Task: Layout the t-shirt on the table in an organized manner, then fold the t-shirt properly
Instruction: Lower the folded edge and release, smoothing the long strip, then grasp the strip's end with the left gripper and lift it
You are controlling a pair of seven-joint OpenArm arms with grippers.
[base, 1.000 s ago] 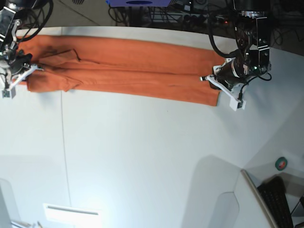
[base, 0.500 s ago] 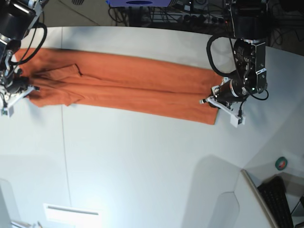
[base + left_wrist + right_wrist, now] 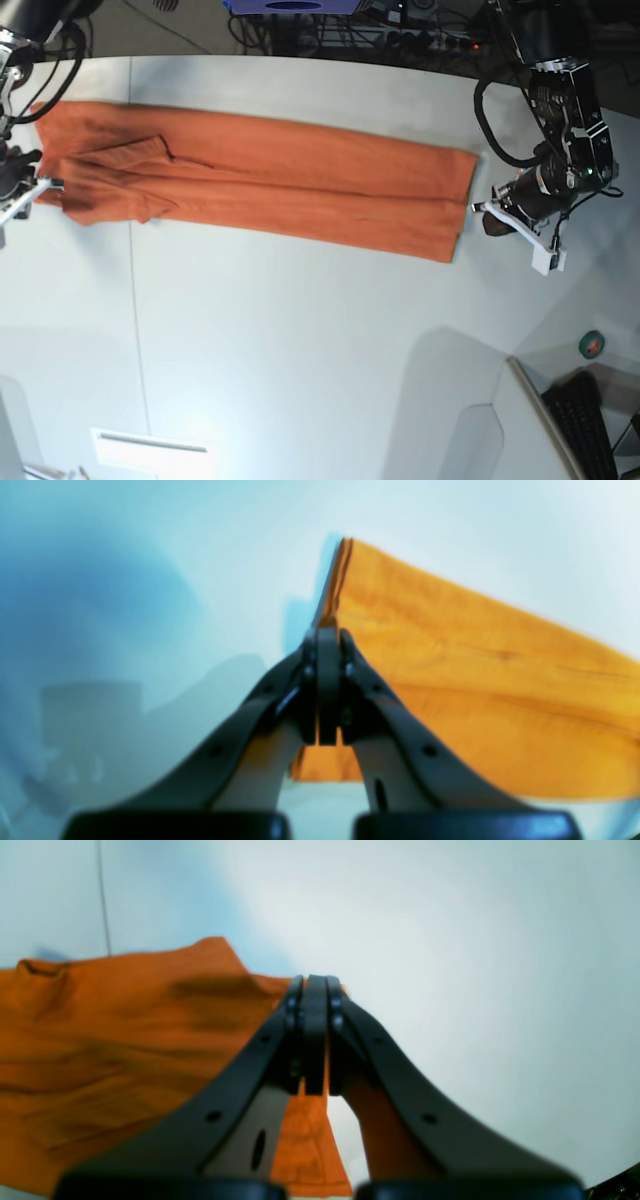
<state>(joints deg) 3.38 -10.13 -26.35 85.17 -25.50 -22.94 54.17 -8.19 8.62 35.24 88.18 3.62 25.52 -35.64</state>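
Note:
The orange t-shirt (image 3: 300,185) lies on the white table (image 3: 300,340) as a long, narrow folded strip running left to right. My left gripper (image 3: 480,212) is at the strip's right end. In the left wrist view this gripper (image 3: 327,630) has its jaws together at the hem of the t-shirt (image 3: 475,680). My right gripper (image 3: 40,183) is at the left end, by the sleeve. In the right wrist view that gripper (image 3: 315,982) is shut, with the t-shirt (image 3: 125,1040) beside and under its tips.
A thin seam (image 3: 135,300) crosses the table. A grey side surface (image 3: 470,420), a keyboard (image 3: 585,430) and a green tape roll (image 3: 593,345) sit at the lower right. Cables (image 3: 350,30) lie beyond the far edge.
Both arms have moved outward, the left one to the right and the right one to the left. The shirt strip now lies lower in the base view.

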